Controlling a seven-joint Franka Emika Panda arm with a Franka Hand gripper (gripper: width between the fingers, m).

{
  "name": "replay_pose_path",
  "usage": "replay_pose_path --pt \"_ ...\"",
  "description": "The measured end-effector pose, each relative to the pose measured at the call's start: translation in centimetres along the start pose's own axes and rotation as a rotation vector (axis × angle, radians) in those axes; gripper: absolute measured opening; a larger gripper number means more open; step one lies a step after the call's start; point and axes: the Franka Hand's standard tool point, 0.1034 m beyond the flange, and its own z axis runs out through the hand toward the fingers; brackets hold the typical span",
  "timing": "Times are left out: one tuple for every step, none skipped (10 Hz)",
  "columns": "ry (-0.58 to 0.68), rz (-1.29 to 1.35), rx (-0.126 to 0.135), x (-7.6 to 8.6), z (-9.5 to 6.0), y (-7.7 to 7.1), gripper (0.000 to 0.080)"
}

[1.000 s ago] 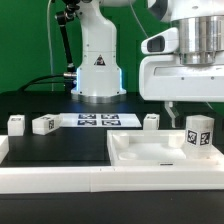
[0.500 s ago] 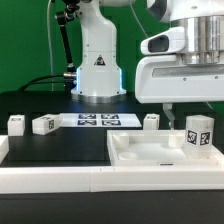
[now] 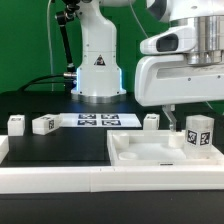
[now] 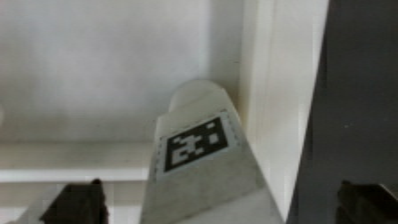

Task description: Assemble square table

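The pincer hangs over the big white slab. The slab lies flat on the black counter, at the near side on the exterior view's right. The two fingers are wide apart and hold nothing. One short white standing leg is upright on the far right part of the slab, and the pincer is right above it (in the wrist view the leg's black-and-white tag shows between the two dark fingertips, with a gap on each side). Three more legs sit on the counter farther back. The corner leg is at the exterior view's left, the second leg is just beside it, and the third leg is just behind the slab. The marker board lies flat between the second leg and the third leg, in front of the robot's white base. A long white rail runs along the near edge of the counter.
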Motion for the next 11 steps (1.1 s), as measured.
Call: replay_pose_path --pt "0.0 -0.069 -0.001 0.0 0.0 0.02 0.0648" --pt "0.0 -0.131 -0.002 0.0 0.0 0.05 0.0648" --pt "0.0 -0.143 -0.003 0.0 0.0 0.05 0.0648" --pt "-0.001 -0.141 -0.003 -0.02 0.01 0.06 0.0528" --pt "-0.001 -0.138 -0.003 -0.02 0.02 0.06 0.0389" --pt "0.0 -0.108 -0.003 -0.01 0.01 0.11 0.0286" --pt "0.0 -0.109 -0.003 -0.01 0.01 0.12 0.0286" --pt "0.0 -0.093 -0.002 -0.01 0.01 0.1 0.0288" --pt "0.0 0.019 0.0 0.01 0.0 0.19 0.0288" --pt "0.001 0.086 0.0 0.02 0.0 0.24 0.0288" --pt "0.001 0.164 -0.001 0.02 -0.01 0.27 0.0288"
